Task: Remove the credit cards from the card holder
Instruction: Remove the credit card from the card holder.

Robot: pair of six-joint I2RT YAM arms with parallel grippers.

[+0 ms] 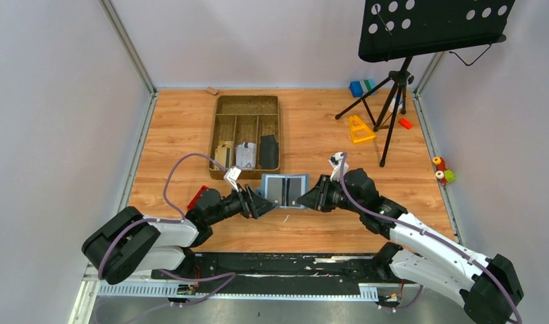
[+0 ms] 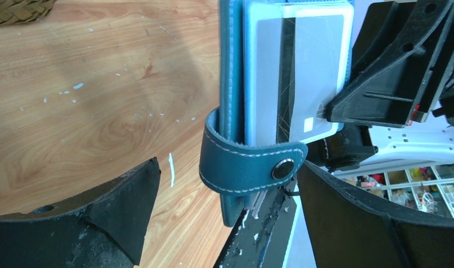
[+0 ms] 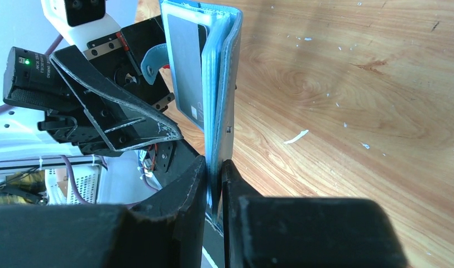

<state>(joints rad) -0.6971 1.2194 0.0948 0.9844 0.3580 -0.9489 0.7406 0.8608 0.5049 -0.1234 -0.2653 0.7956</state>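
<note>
The slate-blue card holder [image 1: 285, 190] is held open and raised over the table's near middle. My right gripper [image 1: 309, 199] is shut on its right-hand edge; in the right wrist view both fingers pinch the wallet's edge [image 3: 216, 181]. A grey credit card [image 2: 311, 72] sits in its inner pocket and also shows in the right wrist view [image 3: 187, 67]. My left gripper [image 1: 265, 204] is open at the wallet's left side. In the left wrist view the snap strap [image 2: 247, 164] hangs between its spread fingers [image 2: 121, 209].
The brown divided tray [image 1: 248, 104] stands just behind the wallet and holds a tan card [image 1: 223, 154], a pale card [image 1: 246, 155] and a dark item [image 1: 269, 152]. A red block [image 1: 202, 197] lies by my left arm. A music stand tripod [image 1: 391, 94], a yellow triangle [image 1: 360, 128] and a blue-green block [image 1: 360, 87] are at back right.
</note>
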